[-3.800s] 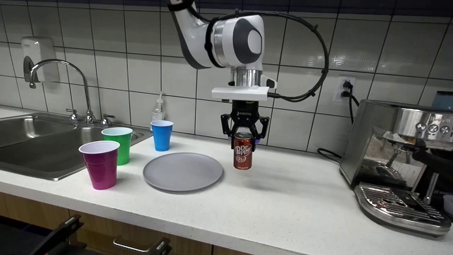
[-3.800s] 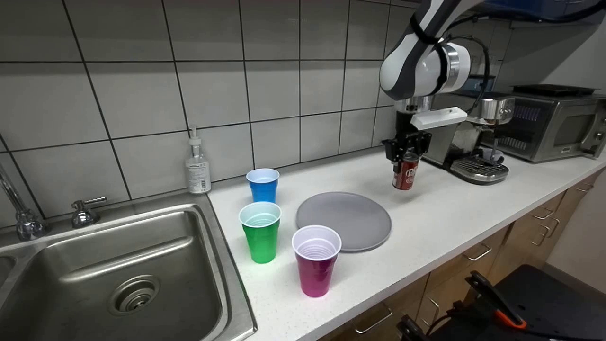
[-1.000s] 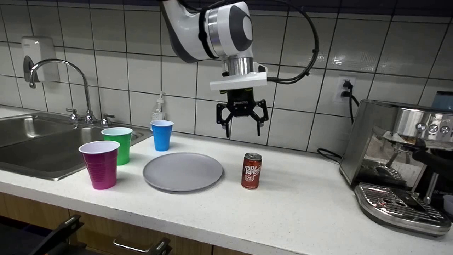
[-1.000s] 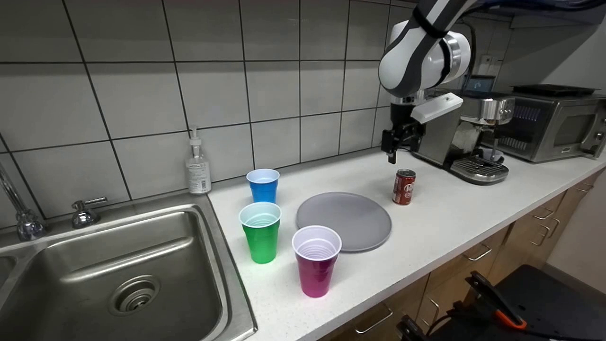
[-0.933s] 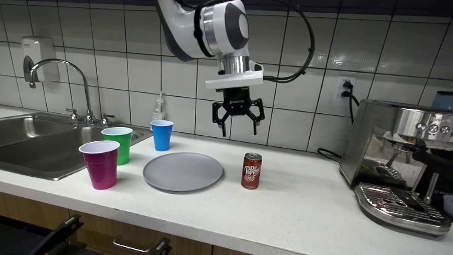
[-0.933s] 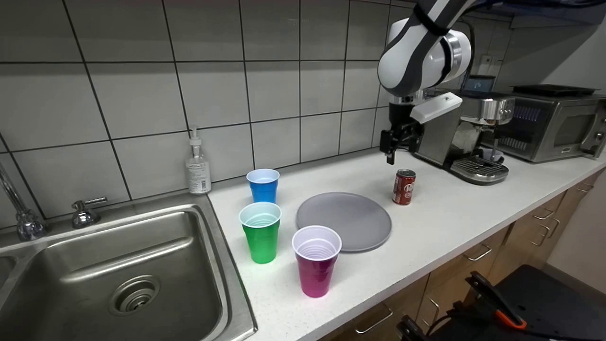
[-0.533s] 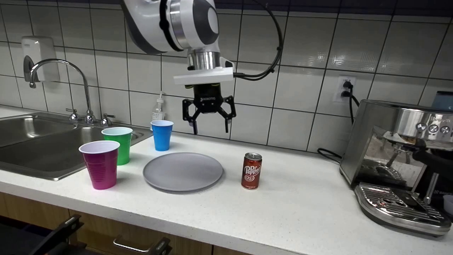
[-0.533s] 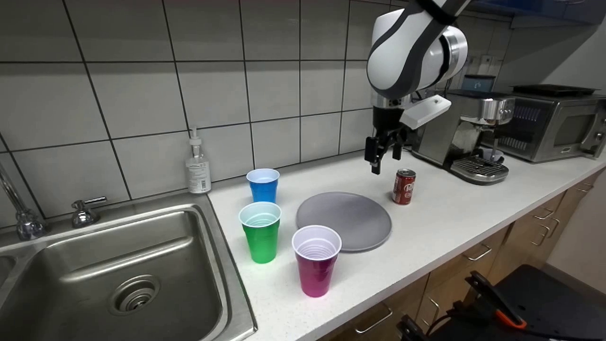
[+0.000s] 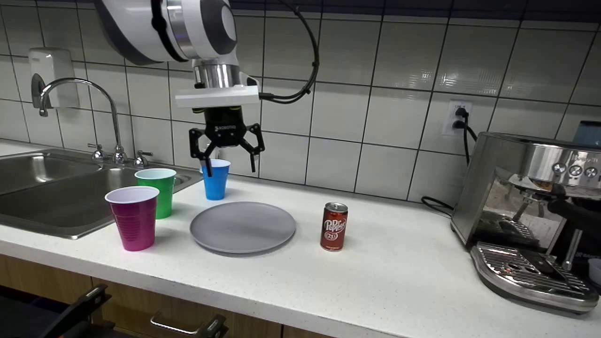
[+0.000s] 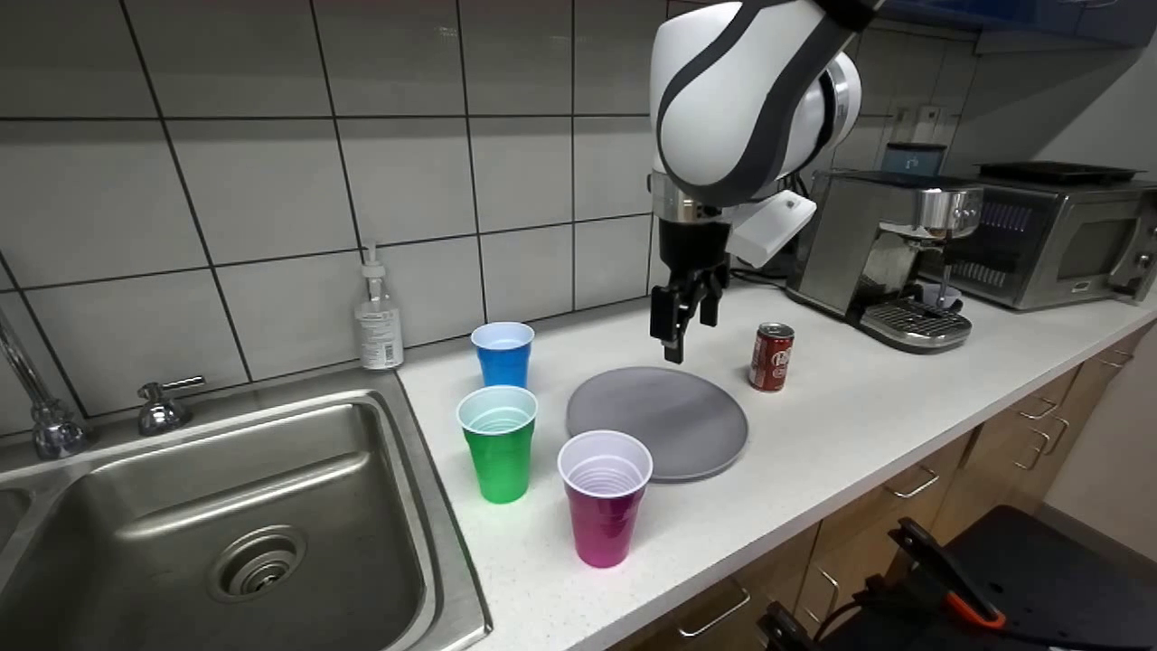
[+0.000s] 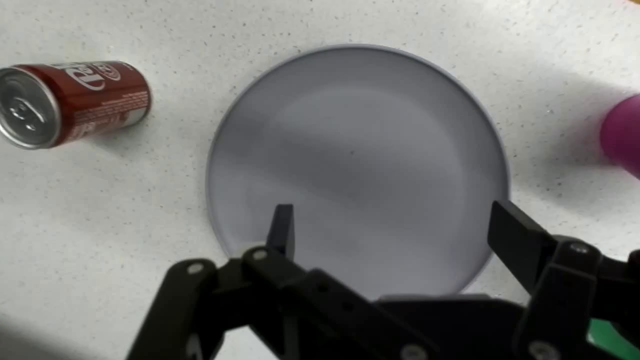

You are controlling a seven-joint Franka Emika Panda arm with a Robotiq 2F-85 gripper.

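My gripper [image 9: 231, 173] hangs spread wide above the gray plate [image 9: 243, 227] — apart from it; the Dr Pepper can [image 9: 334, 226] stands upright nearby.

We see a white arm [image 9: 195, 30], grey-panelled, with a black gripper [image 9: 231, 173].
Above it we find a white bar [image 9: 217, 96], silver collar [image 9: 217, 75], black band [image 9: 161, 27] and looping black cable [image 9: 315, 62]; on it, pale ROBOTIQ lettering [image 9: 225, 127] and round screws [image 11: 195, 268].

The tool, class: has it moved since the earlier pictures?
Yes: in an exterior view, the tool has shifted sideways, closer to the sink's gooseneck faucet.
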